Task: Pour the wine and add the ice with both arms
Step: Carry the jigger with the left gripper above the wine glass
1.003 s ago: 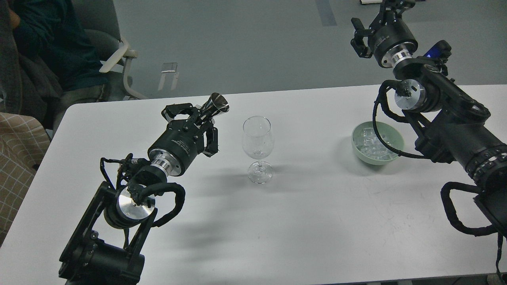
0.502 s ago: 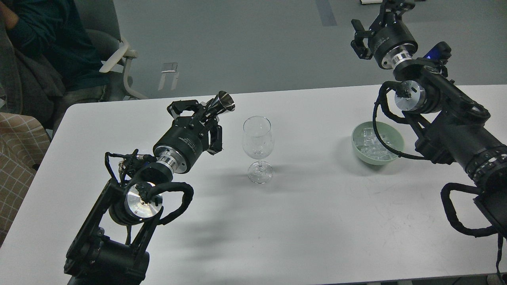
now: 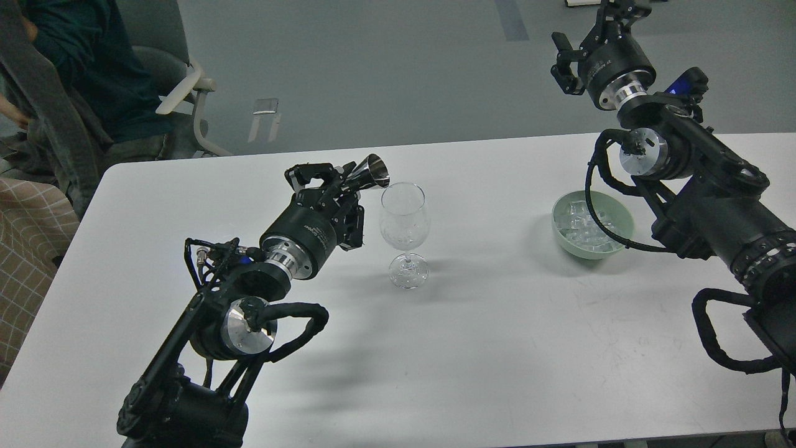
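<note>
On the white rectangular worktop (image 3: 497, 348) an upright clear stemmed wine glass (image 3: 405, 233) stands near the middle, its bowl looking empty. The left black jointed arm (image 3: 249, 311) reaches in from the lower left, and its left end effector (image 3: 339, 183) is clamped on a small shiny metal cone-shaped measuring cup (image 3: 371, 173), tilted so that its flared mouth points toward the glass and sits just beside the rim. White lettering runs along the cylindrical black body of that end effector, but it is too small to read. To the right, well apart from the glass, a pale green round bowl (image 3: 622, 214) holds the small clear ice cubes (image 3: 581, 227). The right black jointed arm (image 3: 703, 199) passes beside the bowl, one looped cable crossing in front of it, and its right end effector (image 3: 581, 53) is raised beyond the far worktop edge, fingers spread apart and holding nothing; its white lettering is equally illegible. A white-framed chair (image 3: 193, 106) stands at the upper left.
</note>
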